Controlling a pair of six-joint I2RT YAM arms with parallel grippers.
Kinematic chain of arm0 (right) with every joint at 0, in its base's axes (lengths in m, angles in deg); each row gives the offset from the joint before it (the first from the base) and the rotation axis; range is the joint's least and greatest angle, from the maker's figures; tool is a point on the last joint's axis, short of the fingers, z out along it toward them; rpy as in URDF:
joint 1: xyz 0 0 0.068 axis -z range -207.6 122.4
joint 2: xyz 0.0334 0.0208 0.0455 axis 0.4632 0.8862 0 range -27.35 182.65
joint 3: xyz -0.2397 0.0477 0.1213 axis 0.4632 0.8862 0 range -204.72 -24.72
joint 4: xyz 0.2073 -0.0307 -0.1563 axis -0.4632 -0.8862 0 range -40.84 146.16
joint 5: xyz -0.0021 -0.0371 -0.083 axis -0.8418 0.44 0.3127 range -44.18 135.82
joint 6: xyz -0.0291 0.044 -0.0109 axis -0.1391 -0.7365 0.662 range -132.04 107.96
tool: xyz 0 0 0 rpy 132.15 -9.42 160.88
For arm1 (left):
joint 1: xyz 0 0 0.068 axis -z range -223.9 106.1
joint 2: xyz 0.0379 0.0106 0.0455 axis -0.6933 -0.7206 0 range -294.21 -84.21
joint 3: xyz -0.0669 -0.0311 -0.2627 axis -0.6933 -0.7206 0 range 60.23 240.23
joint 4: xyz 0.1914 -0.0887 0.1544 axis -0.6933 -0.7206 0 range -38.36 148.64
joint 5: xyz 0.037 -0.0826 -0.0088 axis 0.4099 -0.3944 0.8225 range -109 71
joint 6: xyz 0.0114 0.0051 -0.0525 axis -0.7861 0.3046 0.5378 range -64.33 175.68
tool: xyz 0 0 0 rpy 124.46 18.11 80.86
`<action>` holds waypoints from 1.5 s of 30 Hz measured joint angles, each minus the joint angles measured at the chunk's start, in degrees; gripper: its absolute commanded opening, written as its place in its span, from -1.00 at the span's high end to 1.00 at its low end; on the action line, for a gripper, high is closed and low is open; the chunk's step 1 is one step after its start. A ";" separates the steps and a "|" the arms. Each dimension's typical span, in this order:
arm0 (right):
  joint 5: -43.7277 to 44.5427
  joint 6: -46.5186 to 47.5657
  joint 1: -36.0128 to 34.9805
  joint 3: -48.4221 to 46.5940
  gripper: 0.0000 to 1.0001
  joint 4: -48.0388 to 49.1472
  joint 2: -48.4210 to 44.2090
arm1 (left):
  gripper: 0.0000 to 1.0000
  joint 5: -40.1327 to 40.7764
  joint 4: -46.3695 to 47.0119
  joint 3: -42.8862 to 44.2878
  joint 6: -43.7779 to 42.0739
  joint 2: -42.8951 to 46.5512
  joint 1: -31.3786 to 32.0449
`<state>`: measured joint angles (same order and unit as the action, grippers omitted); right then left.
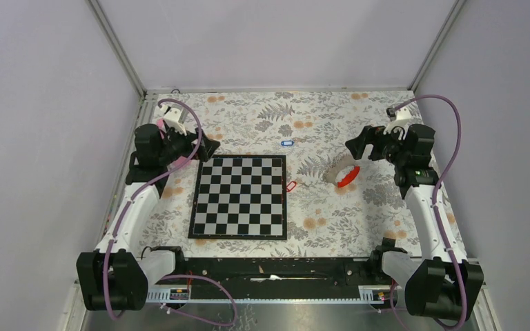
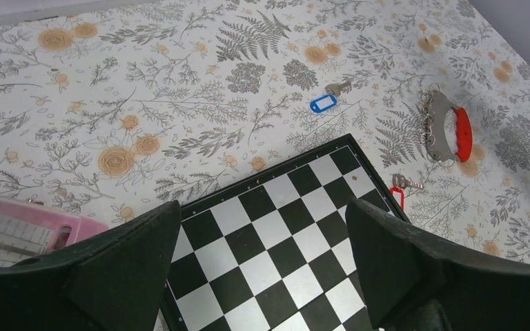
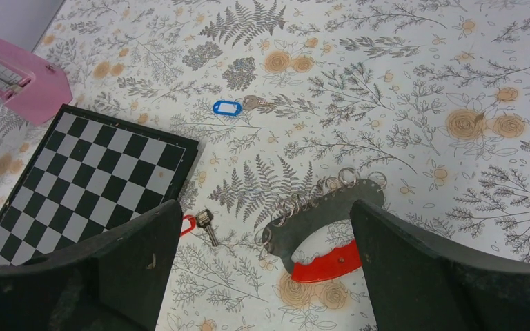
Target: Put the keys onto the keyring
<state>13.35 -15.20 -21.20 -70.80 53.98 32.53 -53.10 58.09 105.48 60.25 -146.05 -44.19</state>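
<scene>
Top external view: worktop [image 1: 359, 227] covered in a floral print of ferns and orange blooms, closed in by plain pale lilac walls [image 1: 269, 41] on three sides, with metal frame posts [image 1: 121, 48] at the far corners.

- Chessboard [image 1: 240, 197] lies flat, left of centre, nearer the near edge.
- Blue-tagged key [image 1: 287, 143] lies just beyond the chessboard's far right corner, apart from the board.
- Red-tagged key [image 1: 291, 186] lies just beside the board's right edge.
- Keyring [image 1: 345, 176], a curved grey-and-red fob with a row of small rings along one side, lies between the board and the worktop's right edge. Both keys are apart from it; neither is on a ring.
- Pink block [image 3: 21, 79] sits off the board's far left corner, toward the left edge.

Arm pose: both arms run up from their bases at the near corners along the side edges, wrists turned inward. Left end effector [image 1: 207, 147] hangs above the board's far left corner, jaws spread wide, nothing between them. Right end effector [image 1: 355, 148] hangs above the keyring, jaws equally wide, empty.
</scene>
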 measured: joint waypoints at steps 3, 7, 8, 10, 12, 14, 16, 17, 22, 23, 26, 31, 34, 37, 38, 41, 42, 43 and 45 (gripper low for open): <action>0.44 0.42 0.00 -0.04 -0.97 -0.33 0.20 | -0.98 -0.26 -0.02 0.00 0.00 -0.70 -0.42; 2.14 1.25 0.00 -1.01 -0.97 -1.90 0.17 | -0.98 -0.94 -0.28 0.00 0.02 -2.36 -2.93; 2.51 1.49 0.00 -1.14 -0.97 -1.90 0.13 | -0.98 -1.14 -0.31 0.00 0.02 -2.69 -3.67; 2.97 2.34 0.00 -1.38 -0.97 -2.14 -0.04 | -0.98 -1.29 -0.39 0.00 0.02 -2.95 -4.59; 2.84 3.19 0.00 -1.40 -0.98 -2.54 -0.39 | -0.98 -1.29 -0.42 0.00 0.00 -2.99 -5.16; 2.51 3.96 0.00 -1.40 -0.97 -2.71 -0.85 | -0.98 -1.16 -0.59 0.00 0.00 -2.99 -5.05; 2.36 4.48 0.00 -1.40 -0.97 -2.69 -1.14 | -0.98 -0.33 -1.62 0.11 -0.13 -2.99 -4.48; 2.38 4.68 0.00 -1.40 -0.97 -2.67 -1.14 | -0.98 0.39 -2.86 0.44 -0.28 -3.04 -3.91; 2.38 4.87 -0.02 -1.60 -0.97 -2.73 1.84 | -0.98 5.18 -6.67 3.45 -2.38 -3.30 1.55; 2.40 4.87 -0.11 -1.62 -0.97 -2.75 2.62 | -0.98 6.10 -6.95 4.04 -3.06 -3.43 3.26; 3.08 5.25 -0.96 -1.64 -0.97 -3.85 4.57 | -0.98 8.92 -7.32 5.55 -5.20 -4.44 8.31; 5.55 7.08 -3.15 -3.04 -0.97 -6.38 5.84 | -0.98 10.54 -9.09 7.43 -8.90 -7.52 15.19; 7.98 8.15 -3.41 -4.68 -0.97 -7.28 7.28 | -0.98 10.62 -10.29 7.96 -10.32 -8.31 18.12; 9.70 8.98 -3.41 -5.01 -0.97 -7.63 9.05 | -0.98 9.42 -10.36 7.96 -10.58 -8.31 19.58; 10.47 9.22 -3.41 -5.01 -0.97 -7.78 9.70 | -0.98 9.01 -10.36 7.96 -10.60 -8.31 19.65; 12.15 9.70 -3.48 -5.14 -0.97 -8.04 12.15 | -0.98 8.55 -10.34 7.96 -10.58 -8.31 19.65; 12.81 9.81 -3.52 -5.42 -0.97 -8.33 13.33 | -0.98 8.39 -10.34 7.93 -10.58 -8.31 19.65; 13.42 9.84 -3.54 -5.84 -0.97 -8.72 14.40 | -0.98 8.24 -10.34 7.93 -10.58 -8.31 19.65; 14.47 9.90 -3.65 -7.21 -0.91 -9.70 17.31 | -0.98 7.98 -10.32 7.87 -10.58 -8.31 19.65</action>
<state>27.82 -5.30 -24.85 -78.01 44.28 49.84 -45.13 47.77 113.35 49.68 -154.36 -24.54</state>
